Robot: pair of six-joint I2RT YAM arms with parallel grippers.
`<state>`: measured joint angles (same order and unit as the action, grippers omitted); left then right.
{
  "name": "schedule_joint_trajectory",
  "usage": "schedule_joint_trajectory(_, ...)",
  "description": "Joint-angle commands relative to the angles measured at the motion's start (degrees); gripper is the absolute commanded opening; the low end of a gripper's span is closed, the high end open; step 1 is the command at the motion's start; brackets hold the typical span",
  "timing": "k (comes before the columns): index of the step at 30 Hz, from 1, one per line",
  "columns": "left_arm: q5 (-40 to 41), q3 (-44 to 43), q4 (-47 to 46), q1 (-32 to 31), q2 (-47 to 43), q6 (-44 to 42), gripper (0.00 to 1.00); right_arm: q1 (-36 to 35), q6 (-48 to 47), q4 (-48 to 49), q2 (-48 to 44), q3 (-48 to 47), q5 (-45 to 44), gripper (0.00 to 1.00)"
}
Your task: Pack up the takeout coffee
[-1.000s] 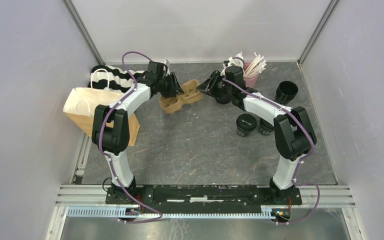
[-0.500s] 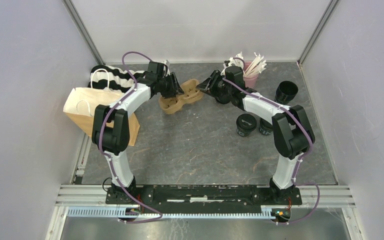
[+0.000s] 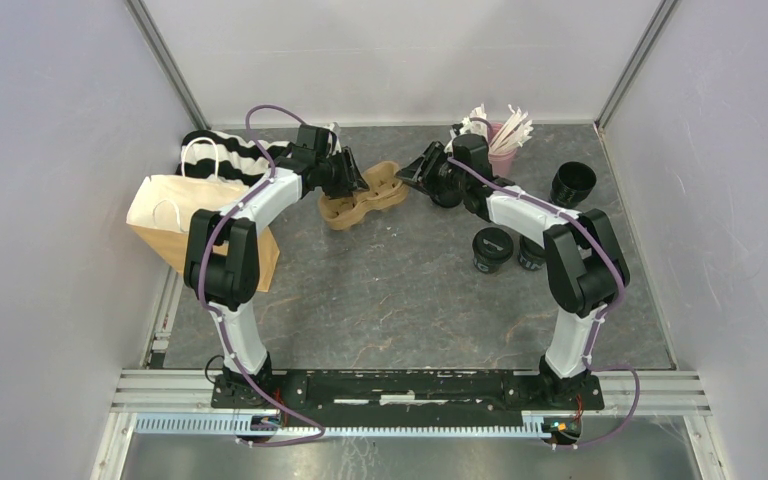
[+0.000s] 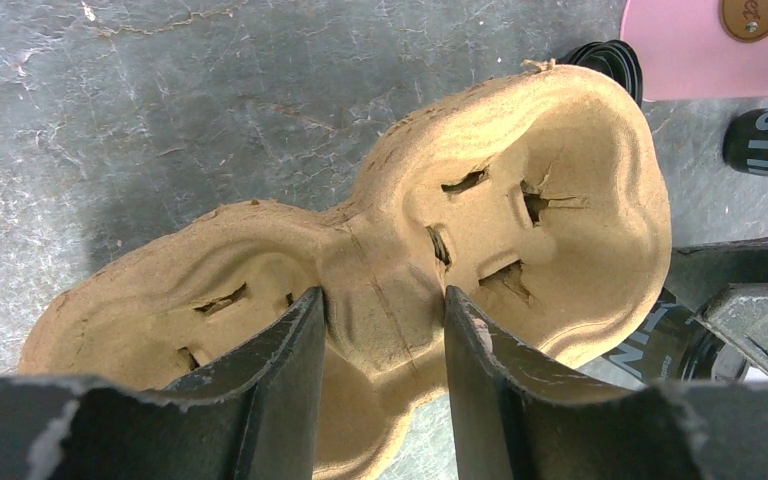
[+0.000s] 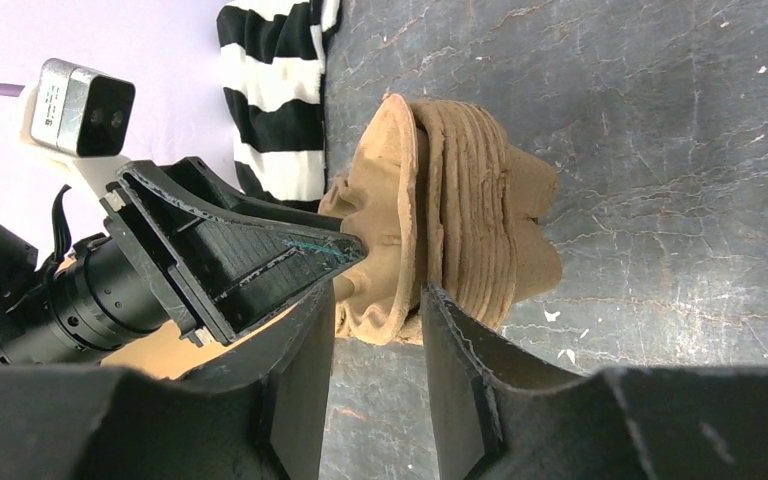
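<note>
Both cups [image 3: 492, 248] stand untouched on the table [image 3: 390, 300], right of centre. Little has changed: the tray [image 3: 362, 196], upper centre, has barely shifted. The left tool [image 4: 382, 297] pinches its waist. The right tool [image 5: 377, 292] straddles its end, and whether it grips cannot be told. Packing probably hasn't begun.

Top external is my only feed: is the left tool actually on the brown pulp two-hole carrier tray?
Observer: Yes. The left wrist view shows the left tool clamped across the narrow waist of the brown pulp two-hole carrier tray, between its two wells.
Operator: Anything in the wells?
Observer: No, both are empty; only bare pulp with slits shows.
Operator: And the right tool?
Observer: The right wrist view shows the tray edge-on, with one end's rim sitting between the fingers of the right tool. I cannot tell whether they touch it.
</note>
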<state>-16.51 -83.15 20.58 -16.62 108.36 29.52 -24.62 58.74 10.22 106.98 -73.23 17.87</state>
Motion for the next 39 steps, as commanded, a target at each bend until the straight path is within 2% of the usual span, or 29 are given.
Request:
schedule_joint_trajectory(1, -1.98, -0.52, -4.12, -0.34, -3.78, -0.43, 0.23, 0.10, 0.37, 2.85, 1.03, 0.44, -0.72, 0.43)
schedule_joint_trajectory(14, -1.60, -1.38, -4.16, -1.03, -3.10, -0.77, 0.23, -1.54, -0.59, 2.26, 3.72, -3.15, -0.78, 0.37)
schedule_joint_trajectory(18, -1.10, -2.41, -3.22, -1.28, -2.31, -1.19, 0.23, -1.57, -1.12, 1.47, 4.17, -4.21, -2.10, 0.32)
schedule_joint_trajectory(24, 1.18, -5.45, -0.03, -1.69, -2.28, -3.48, 0.23, -2.08, -2.79, -0.81, 4.88, -8.51, -2.09, 0.14)
schedule_joint_trajectory(26, 1.94, -6.88, 1.49, -1.83, -2.53, -4.29, 0.25, -2.18, -4.33, -2.35, 4.65, -9.94, -2.46, 0.05)
schedule_joint_trajectory(27, 2.10, -7.74, 2.25, -1.86, -2.68, -4.56, 0.27, -2.18, -4.59, -2.62, 4.42, -10.21, -2.48, 0.00)
schedule_joint_trajectory(30, 2.11, -9.43, 4.04, -1.88, -3.62, -4.80, 0.39, -2.20, -4.52, -0.95, 2.71, -9.84, -2.14, 0.00)
schedule_joint_trajectory(35, 2.46, -11.50, 7.77, -1.90, -6.67, -5.48, 0.67, -1.40, -6.62, -1.82, -0.99, -9.46, -1.91, 0.00)
schedule_joint_trajectory(39, 5.42, -12.00, 10.78, -1.92, -11.01, -6.89, 0.89, 0.45, -11.72, -5.40, -6.56, -6.87, -3.16, 0.00)
